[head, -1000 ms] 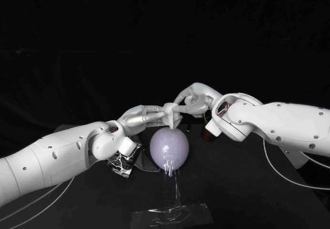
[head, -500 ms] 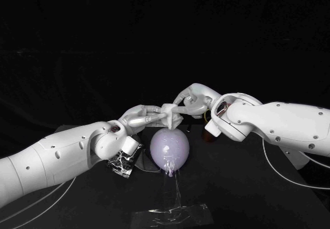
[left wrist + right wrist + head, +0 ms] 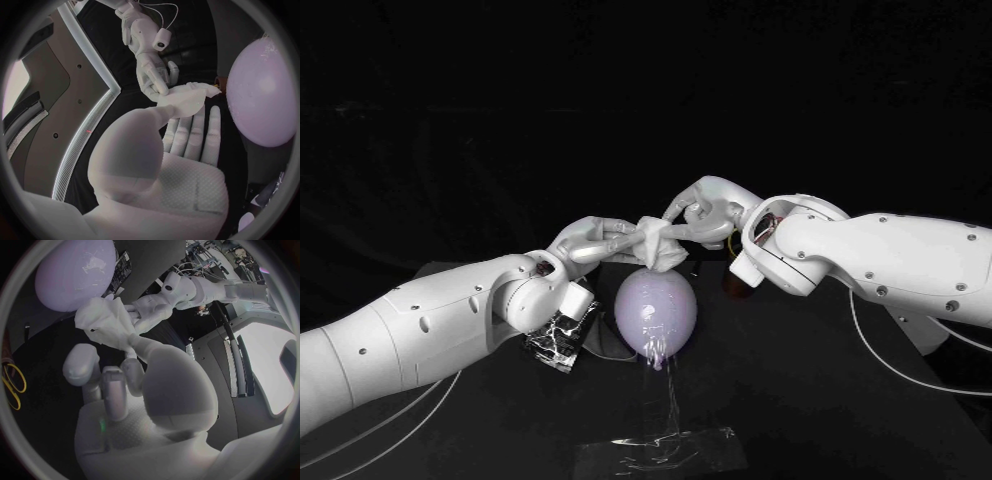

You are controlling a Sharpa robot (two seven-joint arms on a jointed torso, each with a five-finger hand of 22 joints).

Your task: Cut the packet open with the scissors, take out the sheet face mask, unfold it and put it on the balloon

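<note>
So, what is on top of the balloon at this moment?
The crumpled white sheet mask hangs just above the balloon, gripped between the left hand and the right hand. The mask covers the balloon's top, so whether they touch cannot be seen.

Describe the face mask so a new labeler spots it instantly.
Find the pale purple balloon upright at centre. Just over its top, the left hand and right hand both hold a white crumpled wad: the sheet face mask. Unlike the shiny packet left of the balloon, it is matte cloth.
</note>
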